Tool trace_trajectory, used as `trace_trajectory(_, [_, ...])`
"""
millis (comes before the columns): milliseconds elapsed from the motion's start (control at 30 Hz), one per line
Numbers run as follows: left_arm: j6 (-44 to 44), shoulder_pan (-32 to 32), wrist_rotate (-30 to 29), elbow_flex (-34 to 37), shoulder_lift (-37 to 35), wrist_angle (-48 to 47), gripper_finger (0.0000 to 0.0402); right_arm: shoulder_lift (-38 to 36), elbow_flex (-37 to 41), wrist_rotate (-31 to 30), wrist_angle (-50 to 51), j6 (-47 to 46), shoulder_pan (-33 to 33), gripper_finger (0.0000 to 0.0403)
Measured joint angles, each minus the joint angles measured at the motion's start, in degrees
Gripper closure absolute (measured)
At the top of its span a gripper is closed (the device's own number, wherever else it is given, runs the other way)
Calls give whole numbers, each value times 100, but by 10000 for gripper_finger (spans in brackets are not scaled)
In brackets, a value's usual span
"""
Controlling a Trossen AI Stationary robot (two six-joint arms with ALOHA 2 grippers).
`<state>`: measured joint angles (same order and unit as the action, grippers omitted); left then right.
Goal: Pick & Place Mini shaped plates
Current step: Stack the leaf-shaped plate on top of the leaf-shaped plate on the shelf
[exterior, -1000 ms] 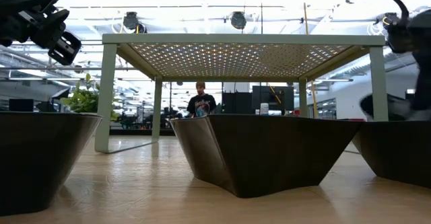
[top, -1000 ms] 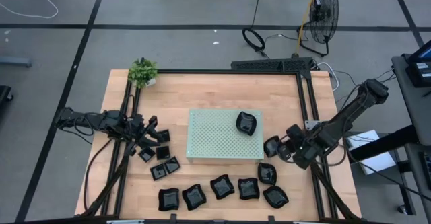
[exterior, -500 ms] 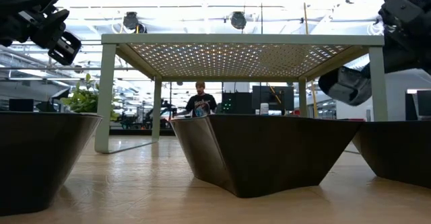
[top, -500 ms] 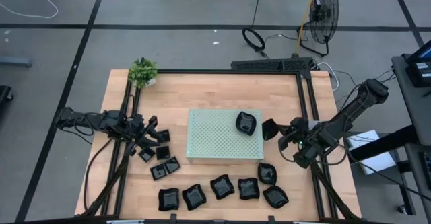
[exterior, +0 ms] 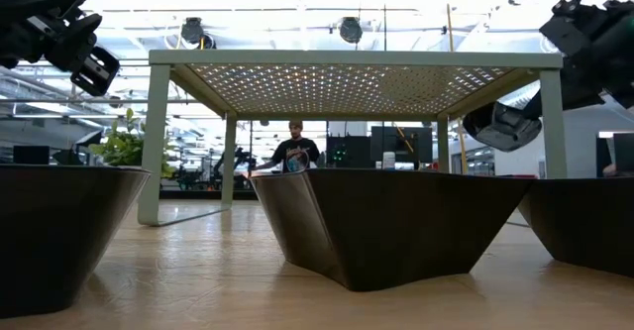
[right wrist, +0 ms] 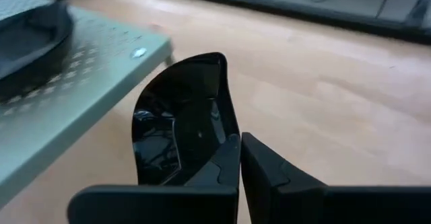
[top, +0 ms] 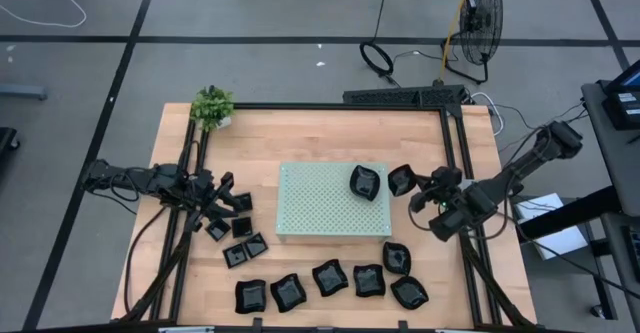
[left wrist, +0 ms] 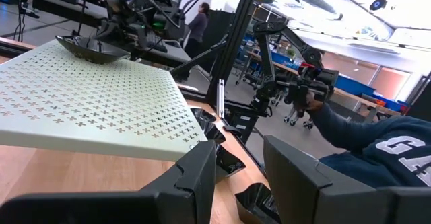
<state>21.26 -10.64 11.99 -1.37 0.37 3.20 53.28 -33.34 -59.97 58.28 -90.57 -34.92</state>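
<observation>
High view showed the right gripper [top: 418, 191] clamped on a small glossy black dish [top: 401, 180], risen beside the pale green perforated board [top: 330, 213] (right of centre); placement looked next.

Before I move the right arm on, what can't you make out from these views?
- Right pincer, right wrist view: its fingertips grip the held plate; the contact at the rim is hidden by the fingers.
- Low view: the green board shows only from below, so the plate on it is hidden.
- Left pincer, high view: the small plates beside it are too small to tell whether any touch it.
- Left wrist view: plates under the fingers are cut off by the edge.
</observation>
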Motion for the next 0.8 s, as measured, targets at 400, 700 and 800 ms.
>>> trace_trajectory(400, [0,0,0,0,-1,-2,272,0,-2,-1795,-36,154,701,403])
trace_trajectory(700, [-1,1,0,0,-1,-2,272,13,-2,-2167,-1571,1874,1152,403])
trace_trajectory(800, [0,-2,0,0,1,0,272,12,-2,-2354,-2235,2838,1244,403])
